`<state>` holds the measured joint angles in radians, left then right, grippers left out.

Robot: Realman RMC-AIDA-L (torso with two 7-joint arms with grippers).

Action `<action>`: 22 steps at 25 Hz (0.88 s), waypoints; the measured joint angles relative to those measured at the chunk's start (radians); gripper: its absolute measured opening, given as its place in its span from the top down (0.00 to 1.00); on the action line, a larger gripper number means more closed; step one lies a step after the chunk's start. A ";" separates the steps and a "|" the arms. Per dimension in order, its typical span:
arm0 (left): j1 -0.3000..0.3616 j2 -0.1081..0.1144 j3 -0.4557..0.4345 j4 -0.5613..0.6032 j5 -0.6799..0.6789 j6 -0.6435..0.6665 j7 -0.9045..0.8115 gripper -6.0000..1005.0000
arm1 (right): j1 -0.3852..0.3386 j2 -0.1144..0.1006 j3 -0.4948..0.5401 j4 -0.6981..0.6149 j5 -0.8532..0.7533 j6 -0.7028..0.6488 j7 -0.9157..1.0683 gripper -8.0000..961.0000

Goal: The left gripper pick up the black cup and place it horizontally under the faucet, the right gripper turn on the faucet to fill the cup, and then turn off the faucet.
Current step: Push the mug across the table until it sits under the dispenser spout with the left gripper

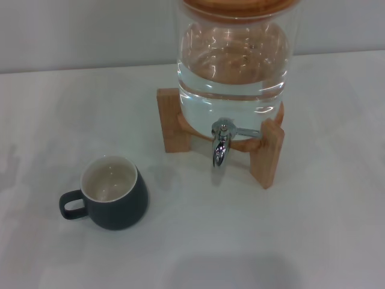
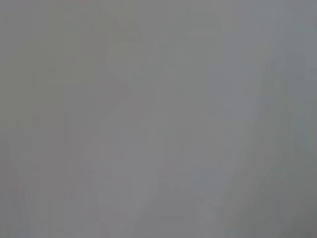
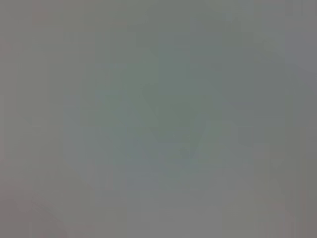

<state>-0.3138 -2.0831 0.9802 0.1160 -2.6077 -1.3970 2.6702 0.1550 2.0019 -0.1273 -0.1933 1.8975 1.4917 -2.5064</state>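
Plainly, the black cup (image 1: 112, 192) stands upright on the white table (image 1: 313, 229), well to the left of and nearer than the chrome faucet (image 1: 221, 146), favouring the left gripper, though neither of the 2 grippers is visible, so their finger state cannot be told.

I look down on a white table (image 1: 313, 241) that fills nearly all of the head view; its surface is smooth and matte, with faint grey shadows lying soft on it; behind its far edge I see a plain pale grey wall (image 1: 84, 30), running across the top of the view; the light is even and diffuse; both wrist views give me only a flat grey blur, nothing I can make out.
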 joint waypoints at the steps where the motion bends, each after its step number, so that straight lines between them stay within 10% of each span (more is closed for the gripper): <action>1: 0.000 0.000 0.000 0.000 0.000 -0.003 0.000 0.40 | 0.000 0.000 0.000 0.000 0.000 0.000 0.000 0.14; 15: 0.021 0.004 0.037 0.007 0.015 -0.010 -0.064 0.40 | 0.000 -0.001 0.000 -0.002 -0.009 0.000 0.001 0.14; 22: 0.132 0.014 0.054 0.112 0.162 -0.066 -0.250 0.40 | -0.009 -0.001 0.007 -0.108 -0.009 -0.003 0.073 0.14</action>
<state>-0.1817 -2.0691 1.0338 0.2278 -2.4456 -1.4631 2.4204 0.1463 2.0009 -0.1203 -0.3015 1.8881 1.4888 -2.4330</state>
